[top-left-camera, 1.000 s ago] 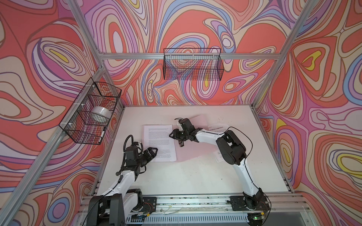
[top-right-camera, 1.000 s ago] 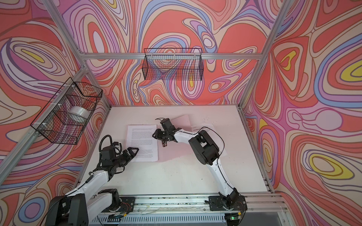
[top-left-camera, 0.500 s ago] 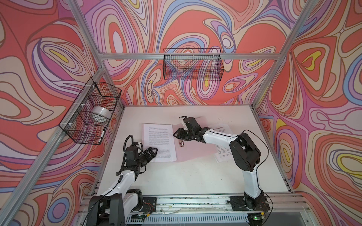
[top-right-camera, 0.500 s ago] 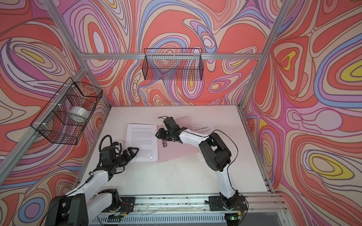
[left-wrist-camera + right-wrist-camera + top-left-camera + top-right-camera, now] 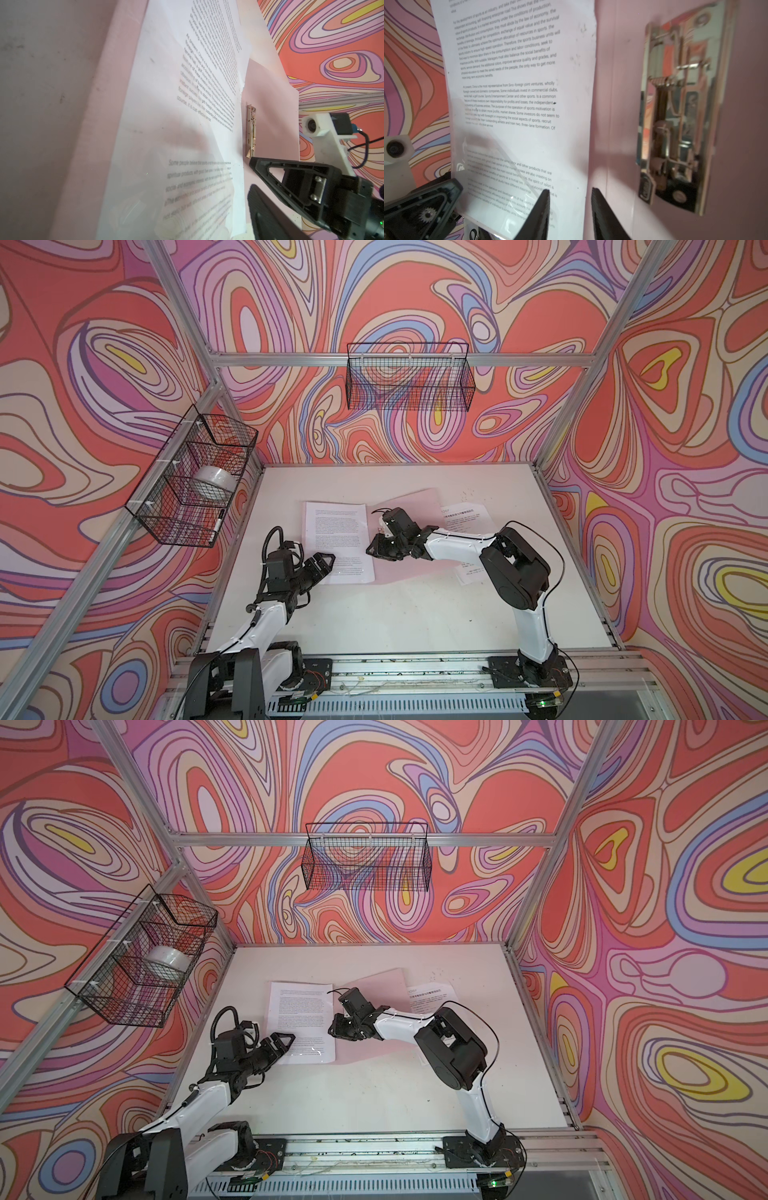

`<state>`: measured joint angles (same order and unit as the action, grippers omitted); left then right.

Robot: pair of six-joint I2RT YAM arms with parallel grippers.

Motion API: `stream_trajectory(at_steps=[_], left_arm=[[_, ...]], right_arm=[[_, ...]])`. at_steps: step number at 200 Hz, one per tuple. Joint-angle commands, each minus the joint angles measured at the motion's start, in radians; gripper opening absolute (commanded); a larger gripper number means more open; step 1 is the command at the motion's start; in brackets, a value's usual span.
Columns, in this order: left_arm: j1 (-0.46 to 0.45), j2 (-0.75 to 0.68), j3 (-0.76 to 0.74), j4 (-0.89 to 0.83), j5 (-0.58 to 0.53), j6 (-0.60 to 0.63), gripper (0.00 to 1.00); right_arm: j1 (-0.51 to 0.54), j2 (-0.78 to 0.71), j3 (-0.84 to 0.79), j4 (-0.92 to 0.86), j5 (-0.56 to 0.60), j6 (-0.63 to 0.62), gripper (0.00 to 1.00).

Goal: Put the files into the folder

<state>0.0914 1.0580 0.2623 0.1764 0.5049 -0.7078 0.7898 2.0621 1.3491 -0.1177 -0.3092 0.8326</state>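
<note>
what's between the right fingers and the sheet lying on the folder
Nothing visible. The right fingers stand apart, one over the sheet, one over the bare folder near the clip.

A white printed file (image 5: 336, 531) lies on the pink folder (image 5: 415, 506) on the desk (image 5: 395, 614). The left tool (image 5: 326, 566) is at the file's seven o'clock corner, the right tool (image 5: 371, 550) at its four o'clock edge.

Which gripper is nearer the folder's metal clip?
Right. The right gripper is just off one end of the metal clip; the left gripper is across the printed sheet, at its opposite edge.
</note>
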Motion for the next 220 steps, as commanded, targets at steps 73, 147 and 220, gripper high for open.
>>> stream_trajectory(at_steps=[73,147,220], left_arm=[[-0.004,0.01,0.031,0.021,0.013,0.004,0.86],[-0.004,0.009,0.031,0.02,0.019,0.002,0.86],[-0.004,0.008,0.026,0.017,0.017,0.006,0.86]], right_arm=[[0.048,0.081,0.054,0.01,-0.042,0.011,0.27],[0.072,0.069,0.048,0.011,-0.01,0.02,0.27],[0.057,-0.047,-0.046,-0.044,0.115,-0.024,0.32]])
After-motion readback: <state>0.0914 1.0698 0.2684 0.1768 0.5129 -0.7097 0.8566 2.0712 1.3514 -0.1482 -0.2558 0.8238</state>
